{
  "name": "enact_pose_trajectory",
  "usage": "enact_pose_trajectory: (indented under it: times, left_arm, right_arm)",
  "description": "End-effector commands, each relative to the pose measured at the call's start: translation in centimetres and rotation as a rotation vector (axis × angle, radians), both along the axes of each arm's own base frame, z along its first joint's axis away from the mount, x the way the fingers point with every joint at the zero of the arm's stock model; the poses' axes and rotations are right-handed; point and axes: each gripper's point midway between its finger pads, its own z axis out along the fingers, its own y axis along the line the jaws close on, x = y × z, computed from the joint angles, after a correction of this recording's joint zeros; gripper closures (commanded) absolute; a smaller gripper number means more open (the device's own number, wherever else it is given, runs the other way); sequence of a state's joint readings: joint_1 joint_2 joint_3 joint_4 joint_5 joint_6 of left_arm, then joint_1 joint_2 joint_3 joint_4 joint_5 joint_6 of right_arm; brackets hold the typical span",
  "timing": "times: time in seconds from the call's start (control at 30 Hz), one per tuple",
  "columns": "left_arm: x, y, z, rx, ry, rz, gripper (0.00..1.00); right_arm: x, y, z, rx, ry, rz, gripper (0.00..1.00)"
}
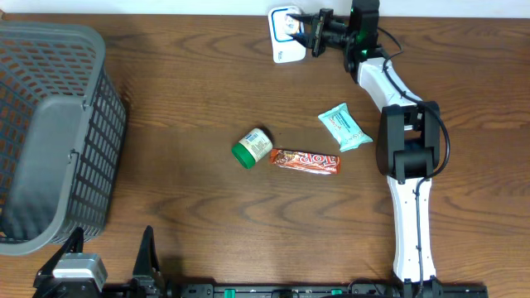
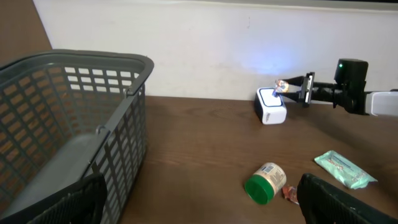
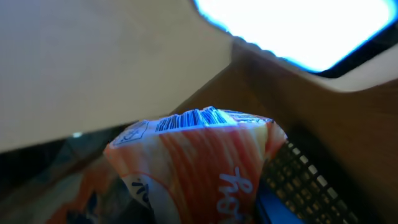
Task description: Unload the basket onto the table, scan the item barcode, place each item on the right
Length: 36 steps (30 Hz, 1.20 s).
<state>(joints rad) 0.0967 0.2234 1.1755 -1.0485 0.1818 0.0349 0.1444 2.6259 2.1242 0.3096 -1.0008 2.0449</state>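
Observation:
My right gripper [image 1: 306,33] reaches across the far edge of the table and is shut on an orange and white snack packet [image 3: 199,165]. The packet's barcode [image 3: 196,118] sits along its top edge and is lit blue. It faces the white scanner [image 1: 281,41], whose window glows bright just in front of it [image 3: 298,25]. In the left wrist view the packet [image 2: 281,85] hangs just above the scanner [image 2: 270,107]. My left gripper [image 1: 109,248] rests at the near left edge, open, with nothing between its fingers [image 2: 342,202].
A grey mesh basket [image 1: 50,132] fills the left side. Mid-table lie a green-lidded jar [image 1: 252,147] on its side, a red-brown chocolate bar [image 1: 305,161] and a teal wipes packet [image 1: 344,127].

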Motion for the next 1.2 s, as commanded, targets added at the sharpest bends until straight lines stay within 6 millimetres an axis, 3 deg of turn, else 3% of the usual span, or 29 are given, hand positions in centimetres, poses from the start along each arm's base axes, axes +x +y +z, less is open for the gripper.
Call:
enact_pose_trajectory:
  times: [0.0,0.03,0.3,0.4,0.47,0.53,0.6,0.67,0.77,0.97,1.07,1.17]
  left_arm:
    - [-0.1,-0.1,0.1,0.015,-0.007,-0.008,0.02]
    - [-0.1,-0.1,0.1,0.015,-0.007,-0.008,0.02]
    - [-0.1,-0.1,0.1,0.015,-0.007,-0.008,0.02]
    - [-0.1,-0.1,0.1,0.015,-0.008,-0.008,0.02]
    - [-0.1,-0.1,0.1,0.015,-0.007,-0.008,0.02]
    - [-0.1,-0.1,0.1,0.015,-0.007,-0.008,0.02]
    - [-0.1,-0.1,0.1,0.015,-0.007,-0.008,0.02]
    - [-0.1,-0.1,0.1,0.015,-0.007,-0.008,0.02]
    - [-0.1,-0.1,0.1,0.015,-0.007,-0.008,0.02]
    - [-0.1,-0.1,0.1,0.015,-0.007,-0.008,0.02]
    - [-0.1,-0.1,0.1,0.015,-0.007,-0.008,0.02]
    - [-0.1,-0.1,0.1,0.015,-0.007,-0.008,0.02]
  right_arm:
    - [-0.3,-0.7,4.8,0.025,-0.139,0.024,0.93]
    - [-0.3,-1.0,5.8,0.032,-0.193,0.030,0.99]
    - [-1.9,-5.0,17.2,-0.023,-0.627,-0.006,0.99]
    - [-2.9,-6.2,21.2,-0.152,-0.751,-0.059,0.97]
    - [-3.0,-7.7,22.1,-0.341,-0.754,-0.159,0.94]
    - [-3.0,-11.1,21.5,-0.649,-0.680,-0.323,0.91]
    - [-4.3,-16.4,20.8,-1.038,-0.543,-0.526,0.86]
    - [-7.4,-21.2,21.0,-1.362,-0.395,-0.679,0.77]
    - [-12.3,-26.0,21.0,-1.708,-0.233,-0.712,0.75]
    - [-18.4,-33.7,17.4,-2.016,0.135,-0.612,0.75]
    - [-20.8,-38.8,14.7,-2.073,0.362,-0.604,0.74]
    - [-22.0,-43.2,11.7,-2.086,0.524,-0.576,0.74]
